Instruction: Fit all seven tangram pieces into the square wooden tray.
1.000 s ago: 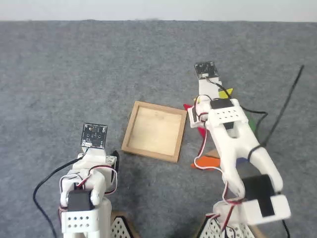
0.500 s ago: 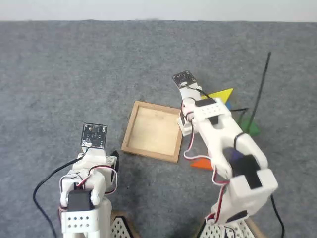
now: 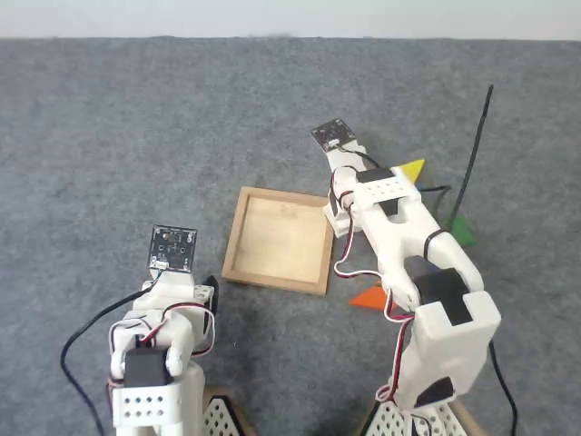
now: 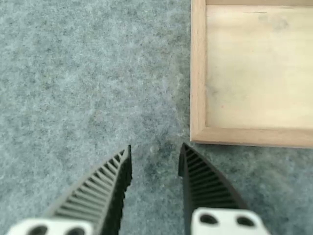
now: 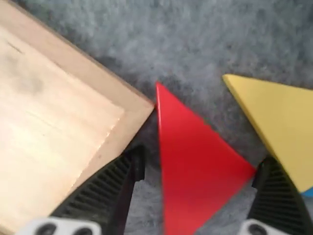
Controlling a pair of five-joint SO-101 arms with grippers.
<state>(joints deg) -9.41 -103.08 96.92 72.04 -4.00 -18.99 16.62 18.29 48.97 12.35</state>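
The square wooden tray (image 3: 238, 238) lies mid-table with nothing in it. My right gripper (image 5: 200, 164) is open just off the tray's far right corner (image 5: 132, 110), one finger on each side of a red triangle (image 5: 195, 166) lying on the carpet. A yellow triangle (image 5: 274, 117) lies beside the red one. In the high view the right arm (image 3: 390, 218) covers the red piece, and the yellow triangle (image 3: 411, 169), a green piece (image 3: 461, 232) and an orange piece (image 3: 370, 297) show around it. My left gripper (image 4: 154, 156) is open over bare carpet, close to the tray's near left corner (image 4: 198, 134).
Grey carpet covers the whole table. A thin black cable or rod (image 3: 477, 145) rises to the right of the right arm. Both arm bases (image 3: 150, 400) stand at the near edge. Open carpet lies left of and beyond the tray.
The right arm has swung slightly left, staying close to the tray's right edge. The left arm has not moved.
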